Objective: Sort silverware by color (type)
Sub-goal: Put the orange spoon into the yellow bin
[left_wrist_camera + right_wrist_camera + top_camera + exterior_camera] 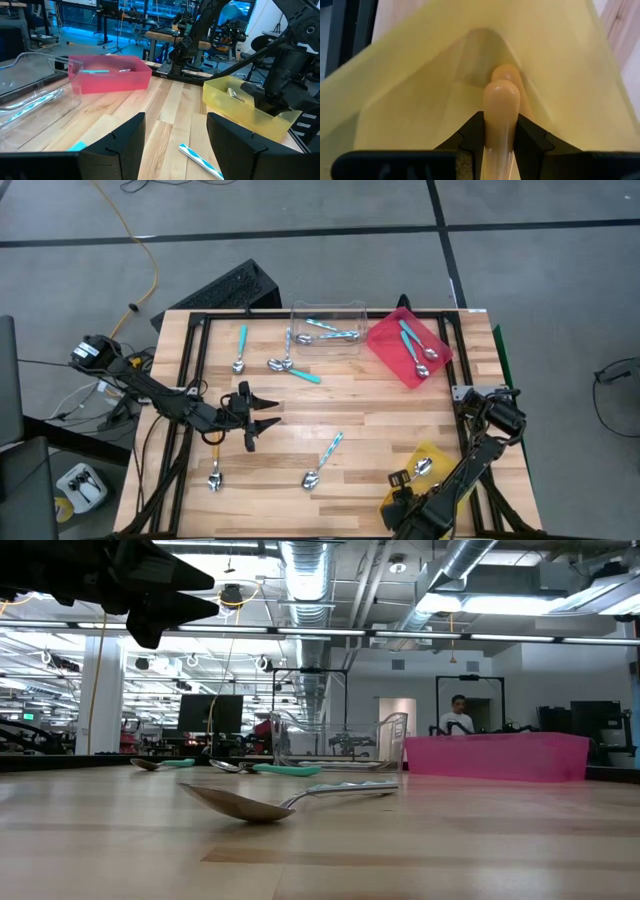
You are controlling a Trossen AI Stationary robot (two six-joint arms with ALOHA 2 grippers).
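high view: right gripper (418, 498) low over yellow tray (440, 458) at near right corner; left gripper (262, 415) hovers mid-left, jaws apart, empty. Loose spoons on table: one (323, 461) lies diagonal, bowl toward the near edge, handle toward the far right; another (214, 472) at near left; more by clear tray (327, 328) and in red tray (408, 348).
low view: nearest spoon (280, 798) flat, long axis across the picture, bowl left. Left gripper (170, 590) overhead.
left wrist view: fingers (125, 145) spread, nothing between. Striped handle (200, 159) on the wood just ahead; yellow tray (245, 112) beyond holds a spoon.
right wrist view: right jaws clamp orange handle (501, 117), pointing forward into yellow tray (420, 85).
step: dropping orange spoon in yellow tray, likely.
next: release, then lift clear.
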